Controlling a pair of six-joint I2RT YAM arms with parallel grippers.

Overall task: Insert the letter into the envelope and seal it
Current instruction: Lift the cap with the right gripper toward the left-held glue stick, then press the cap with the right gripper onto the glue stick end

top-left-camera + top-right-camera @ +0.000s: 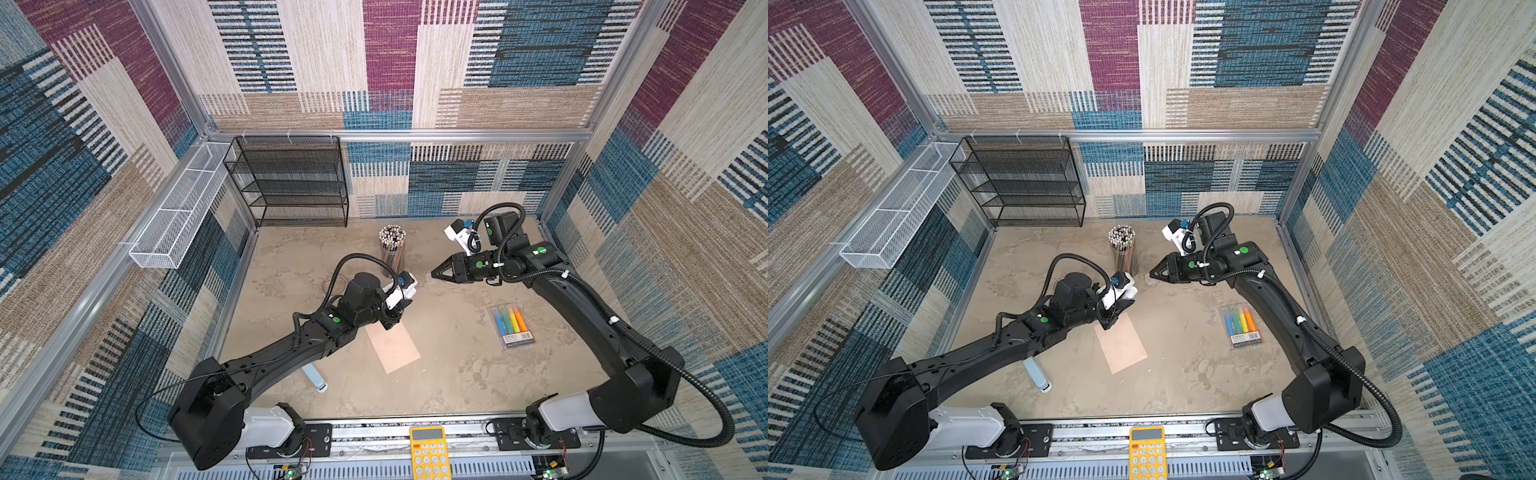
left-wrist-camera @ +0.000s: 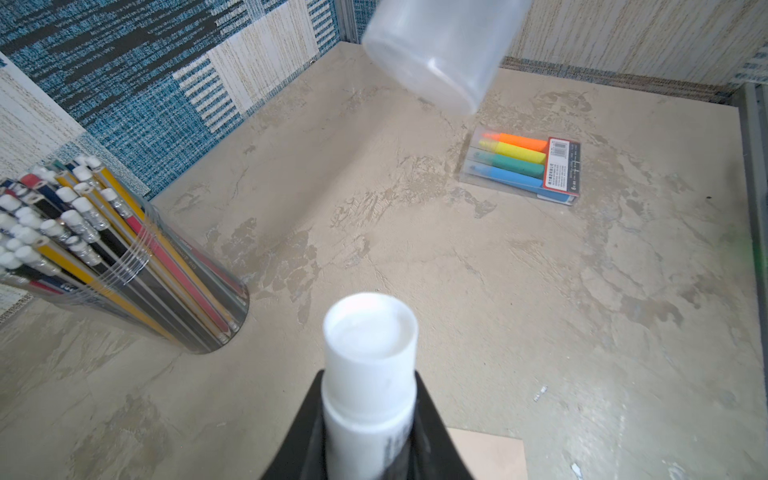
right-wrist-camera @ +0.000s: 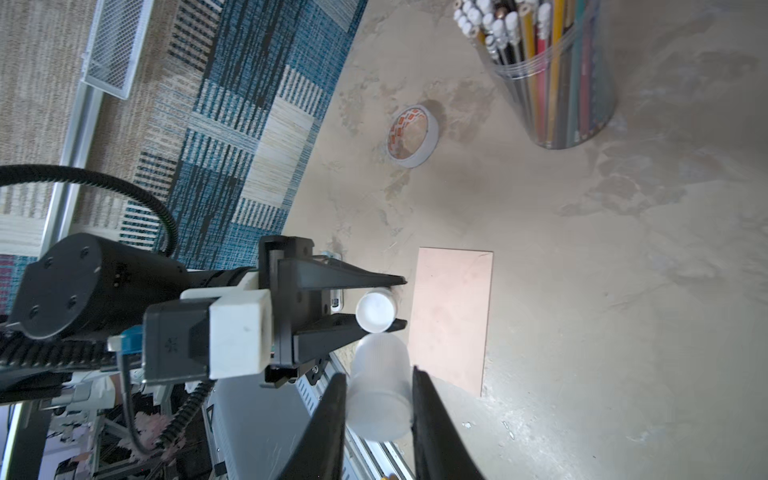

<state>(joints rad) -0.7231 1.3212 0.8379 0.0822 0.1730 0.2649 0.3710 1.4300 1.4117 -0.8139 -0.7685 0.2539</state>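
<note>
While the left tool (image 2: pixel 369 380) pinches a glue stick (image 2: pixel 370 332), the right tool (image 3: pixel 377 374) grips a clear cap (image 3: pixel 378 405).

You're seeing the envelope (image 1: pixel 392 347) (image 3: pixel 451 320), a plain pale peach rectangle, lying flat on the table (image 1: pixel 457 374). Its far short end is sitting just beneath your left claw (image 3: pixel 392 302), well apart from your right claw (image 1: pixel 434 274).

Nothing readable (label on the highlighter pack (image 2: pixel 521 168) too blurred).

Black arms (image 1: pixel 270 357) bear green dots (image 1: pixel 336 319), ribbed cables (image 1: pixel 685 382) (loosely looped), white bases (image 1: pixel 266 426); the right end effector (image 1: pixel 435 275) tapers.
</note>
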